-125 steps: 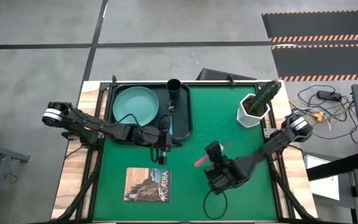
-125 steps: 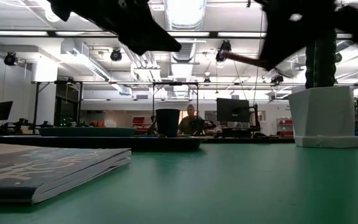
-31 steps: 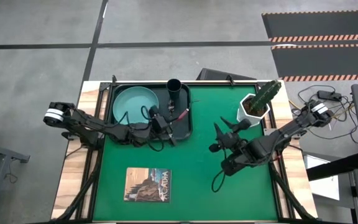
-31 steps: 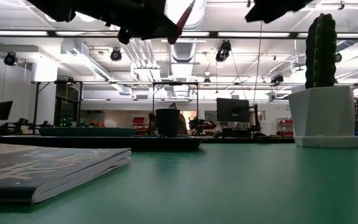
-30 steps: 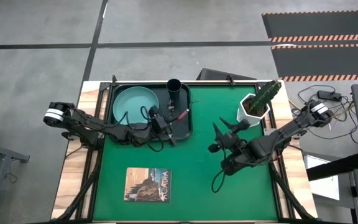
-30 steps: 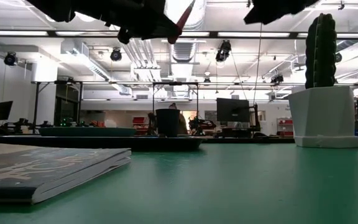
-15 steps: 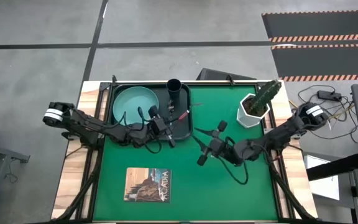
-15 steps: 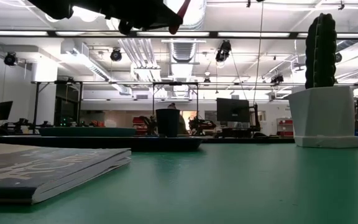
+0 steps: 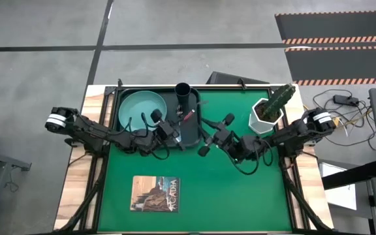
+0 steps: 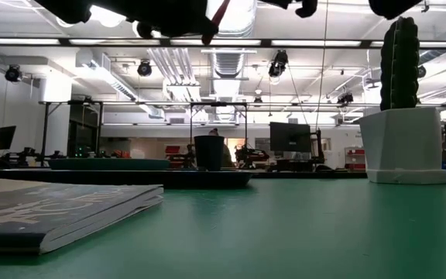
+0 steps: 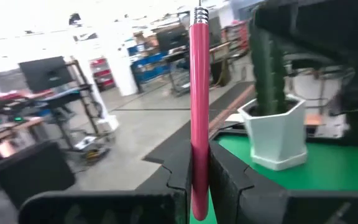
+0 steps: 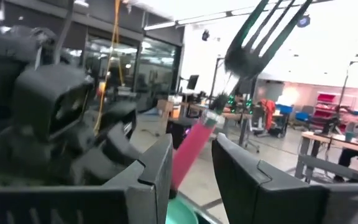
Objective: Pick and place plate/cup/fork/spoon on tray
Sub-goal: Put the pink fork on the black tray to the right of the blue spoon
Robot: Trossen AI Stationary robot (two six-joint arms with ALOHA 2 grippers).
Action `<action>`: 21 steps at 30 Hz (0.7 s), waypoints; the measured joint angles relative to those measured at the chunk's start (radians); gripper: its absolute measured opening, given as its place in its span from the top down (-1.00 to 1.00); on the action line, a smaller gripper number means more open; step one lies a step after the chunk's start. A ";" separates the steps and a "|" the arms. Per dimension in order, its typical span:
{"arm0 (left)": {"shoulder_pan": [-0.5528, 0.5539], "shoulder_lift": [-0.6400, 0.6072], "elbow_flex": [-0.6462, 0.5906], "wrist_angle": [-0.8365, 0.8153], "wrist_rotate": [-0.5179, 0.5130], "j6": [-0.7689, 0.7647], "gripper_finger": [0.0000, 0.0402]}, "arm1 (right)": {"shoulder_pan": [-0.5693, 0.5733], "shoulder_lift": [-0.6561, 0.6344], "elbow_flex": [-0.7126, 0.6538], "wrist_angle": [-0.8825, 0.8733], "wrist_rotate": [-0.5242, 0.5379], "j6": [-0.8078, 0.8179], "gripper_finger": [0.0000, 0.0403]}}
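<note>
The fork is held above the tray, clamped by its red handle in the closed left gripper, near the cup and the plate. Its long axis is directed away from the left gripper, with the tines pointing up; the right gripper stands partly open at the handle. In the right wrist view the handle appears to lie between the spread fingers, though contact cannot be judged.
</note>
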 joint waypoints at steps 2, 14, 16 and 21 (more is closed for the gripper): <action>0.001 0.001 0.000 -0.002 -0.014 0.007 0.93 | -0.016 0.011 0.021 0.009 0.000 -0.004 0.49; -0.007 0.001 0.000 -0.003 -0.014 0.006 0.93 | -0.058 0.117 0.144 0.010 0.043 -0.026 0.49; -0.011 0.001 0.000 -0.002 -0.018 0.001 0.93 | -0.062 0.126 0.158 0.011 0.046 -0.021 0.49; -0.030 0.002 0.000 0.003 -0.011 -0.003 0.92 | -0.083 0.143 0.187 0.005 0.049 0.068 0.49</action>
